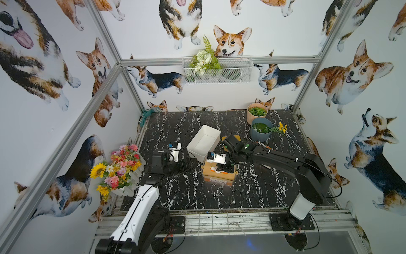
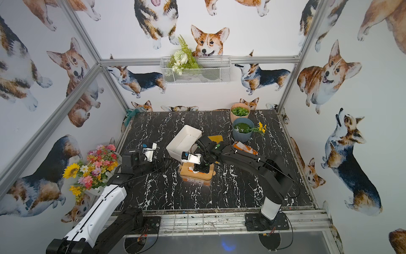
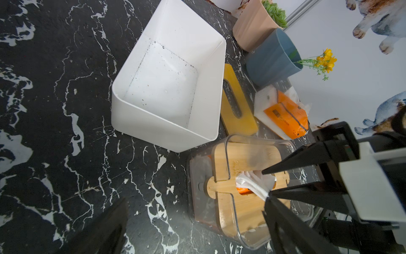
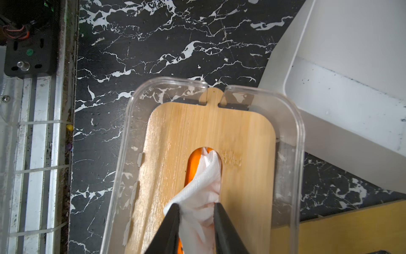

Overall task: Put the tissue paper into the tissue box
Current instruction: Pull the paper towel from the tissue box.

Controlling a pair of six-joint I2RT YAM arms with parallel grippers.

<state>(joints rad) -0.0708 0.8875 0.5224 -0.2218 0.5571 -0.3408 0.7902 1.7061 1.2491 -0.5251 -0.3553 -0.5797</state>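
The tissue box (image 1: 209, 173) (image 2: 186, 173) is a clear plastic case with a slotted bamboo lid (image 4: 175, 136) (image 3: 226, 158), near the middle of the black marble table. An orange pack shows through the slot. A twisted sheet of white tissue paper (image 4: 206, 173) (image 3: 252, 182) rises out of the slot. My right gripper (image 4: 196, 206) (image 1: 224, 169) (image 2: 198, 169) hangs over the lid, part open at that sheet, not pinching it, with its black fingertips apart. My left gripper (image 3: 195, 202) (image 1: 189, 161) is open and holds nothing, just left of the box.
An open white bin (image 1: 204, 140) (image 3: 167, 136) stands behind the tissue box, touching it, with a yellow slotted lid (image 3: 237, 105) beside it. A second orange tissue pack (image 3: 285, 114) (image 2: 243, 148) lies near the blue pot (image 1: 260, 132) and pink pot (image 1: 256, 112). A flower bunch (image 1: 118, 167) fills the left edge.
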